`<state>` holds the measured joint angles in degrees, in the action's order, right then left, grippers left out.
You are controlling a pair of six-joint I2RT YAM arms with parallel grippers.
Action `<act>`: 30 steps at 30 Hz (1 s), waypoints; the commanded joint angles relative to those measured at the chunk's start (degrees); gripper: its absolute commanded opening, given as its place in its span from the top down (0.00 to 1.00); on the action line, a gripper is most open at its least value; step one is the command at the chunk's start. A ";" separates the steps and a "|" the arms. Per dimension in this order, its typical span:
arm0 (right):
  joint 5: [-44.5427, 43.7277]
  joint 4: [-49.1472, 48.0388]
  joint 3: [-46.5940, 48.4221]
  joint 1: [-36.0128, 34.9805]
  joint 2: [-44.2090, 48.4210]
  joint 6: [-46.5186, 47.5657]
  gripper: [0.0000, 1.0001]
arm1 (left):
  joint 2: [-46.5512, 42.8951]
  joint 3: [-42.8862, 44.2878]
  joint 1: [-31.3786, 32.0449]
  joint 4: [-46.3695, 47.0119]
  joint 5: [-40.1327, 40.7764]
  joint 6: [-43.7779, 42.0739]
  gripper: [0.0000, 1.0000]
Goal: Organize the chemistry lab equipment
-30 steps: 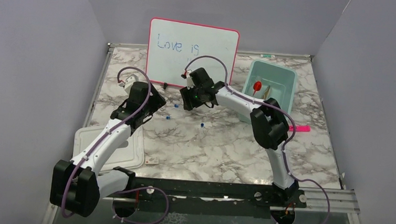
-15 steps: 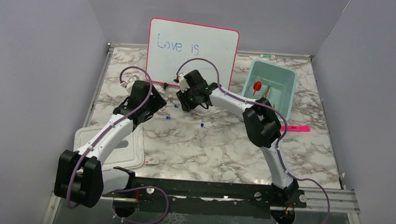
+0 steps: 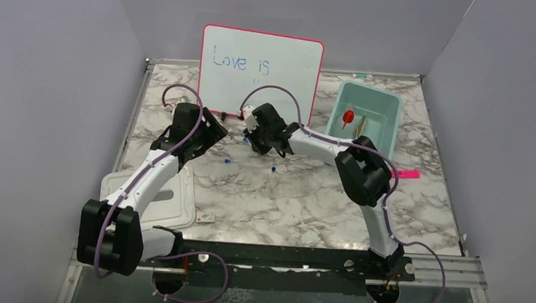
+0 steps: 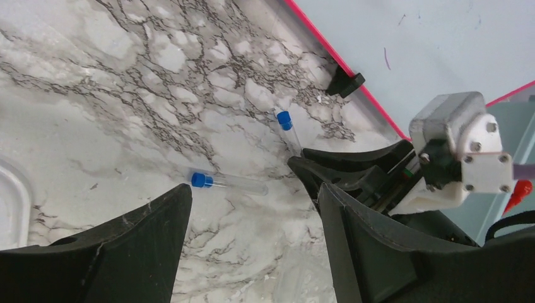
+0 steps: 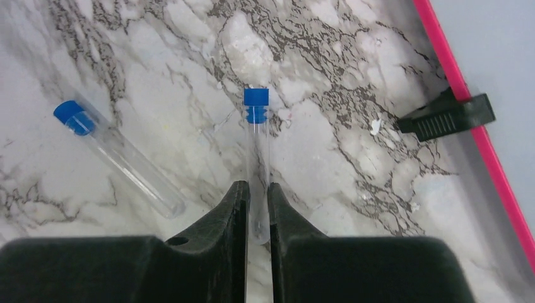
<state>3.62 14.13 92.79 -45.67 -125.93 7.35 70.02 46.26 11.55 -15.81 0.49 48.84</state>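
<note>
Marble tabletop (image 3: 297, 196) fills the overhead view. A whiteboard (image 3: 260, 69) is propped at the far edge, and a teal bin (image 3: 386, 106) to its right holds a red-tipped item (image 3: 348, 116). A pink marker (image 3: 406, 174) lies near the bin's front corner, and a white tray (image 3: 179, 213) sits at the near left. Both arms reach toward the foot of the whiteboard. The left end effector (image 3: 210, 137) and the right end effector (image 3: 251, 143) are close to each other there. A blue-capped tube (image 3: 244, 140) lies at the right one's tip, with a second tube (image 3: 227, 159) and a third tube (image 3: 275, 170) on the marble nearby. From this height the fingers cannot be read.

From the left wrist, the left end effector (image 4: 252, 252) has its fingers wide apart, with bare marble between them. The second tube (image 4: 228, 183) lies flat just beyond them, its cap pointing left. Farther on, the blue-capped tube (image 4: 289, 129) runs into the tips of the right end effector (image 4: 298, 158). A black clip (image 4: 346, 82) stands at the whiteboard's pink frame.

From the right wrist, the right end effector (image 5: 257, 196) has its fingers drawn together, clamped on both sides of the blue-capped tube (image 5: 257, 151). They hold it near its bottom end, and the cap points away. The tube appears to rest on the marble. The second tube (image 5: 120, 154) lies apart to the left, angled. The clip (image 5: 448, 115) is off to the right.
</note>
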 commanded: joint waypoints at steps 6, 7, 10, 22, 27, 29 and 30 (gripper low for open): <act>2.25 -14.50 -12.03 -0.18 18.15 -2.04 0.87 | 3.19 6.62 -1.71 3.24 -18.35 -1.46 0.11; 2.94 -16.16 -13.72 -0.16 20.06 -2.20 0.87 | 3.95 7.70 -1.69 3.09 -21.16 -1.42 0.11; 4.19 -19.18 -18.46 -0.16 25.35 -2.34 0.87 | 5.50 10.85 -1.71 3.32 -28.90 -0.47 0.15; 9.85 -21.00 -25.17 -0.21 35.36 -0.90 0.87 | 6.23 15.45 -1.63 2.55 -39.60 0.94 0.43; 11.68 -20.55 -25.28 -0.20 36.02 -0.43 0.87 | 7.07 14.56 -0.92 2.30 -41.79 0.74 0.57; 12.32 -20.40 -25.38 -0.20 36.06 -0.25 0.87 | 7.23 14.51 -0.54 2.24 -42.27 0.64 0.60; 12.70 -20.23 -25.38 -0.21 36.10 -0.12 0.87 | 7.43 14.55 -0.42 2.23 -42.39 0.58 0.62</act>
<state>13.26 -5.04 67.88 -45.67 -92.05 6.11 76.84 60.53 10.46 -13.85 -38.30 49.89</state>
